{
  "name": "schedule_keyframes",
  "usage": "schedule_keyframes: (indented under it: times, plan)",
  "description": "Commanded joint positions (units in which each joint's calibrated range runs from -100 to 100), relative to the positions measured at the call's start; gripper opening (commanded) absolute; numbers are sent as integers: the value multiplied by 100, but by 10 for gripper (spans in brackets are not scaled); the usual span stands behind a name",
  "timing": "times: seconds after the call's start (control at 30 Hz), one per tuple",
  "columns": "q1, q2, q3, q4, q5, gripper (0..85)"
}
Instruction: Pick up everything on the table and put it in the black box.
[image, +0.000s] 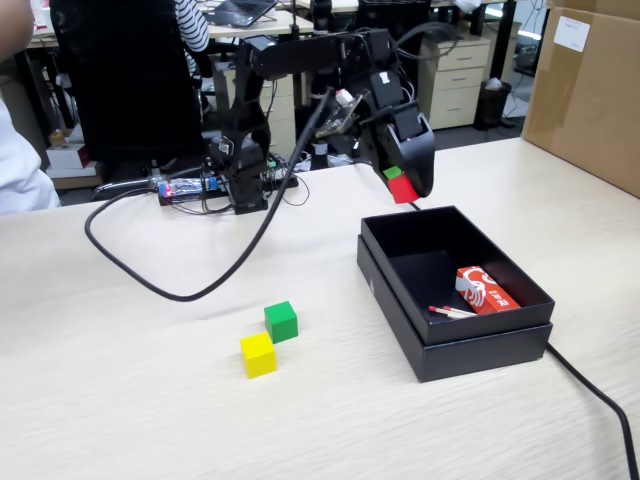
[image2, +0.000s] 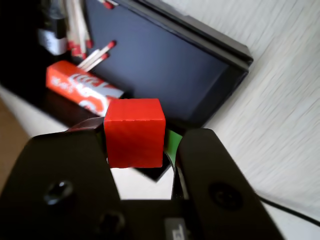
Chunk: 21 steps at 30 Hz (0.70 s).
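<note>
**A:** Where was the small solid red cube (image: 403, 189)?

**B:** Clamped in the black claw (image: 405, 186), in the air above the back-left corner of the shallow matte black rectangular box (image: 445, 335), as the fixed view showed it. Not touching the box or the pale beige wood-grain bench (image: 120, 400).

**A:** Claw state?

**B:** Narrowed onto the red cube (image2: 134, 132), one jaw on each side face. A green patch showed on the inner side of one jaw. Claw (image2: 142, 147) pointed down toward the box.

**A:** Box orientation?

**B:** Long axis ran from near-right to far-left in the fixed view, one short end toward the arm base. Open side up, sitting on a slightly wider black base layer. In the wrist view the box (image2: 200, 75) ran diagonally across the frame.

**A:** Contents?

**B:** A red-and-white printed packet (image: 484, 290) lying flat near the right wall, and thin red-tipped sticks (image: 452, 312) just beside it. In the wrist view the packet (image2: 85, 90) lay with the sticks (image2: 97, 55) at its upper edge.

**A:** Other cubes?

**B:** The small green cube (image: 281, 321) and small yellow cube (image: 258, 354) were on the bench left of the box, corners nearly touching, yellow nearer the camera. Both well apart from the box.
</note>
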Motion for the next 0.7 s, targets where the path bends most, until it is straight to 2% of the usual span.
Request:
schedule_keyframes:
  times: [0.0,0.23,0.47,0.67]
  plan:
    - [34,477,567,-18,-5,12]
    - [186,2095,1065,-18,54,12]
    - [176,2588,1038,-182,103,21]
    - [161,2795,948,-225,132,215]
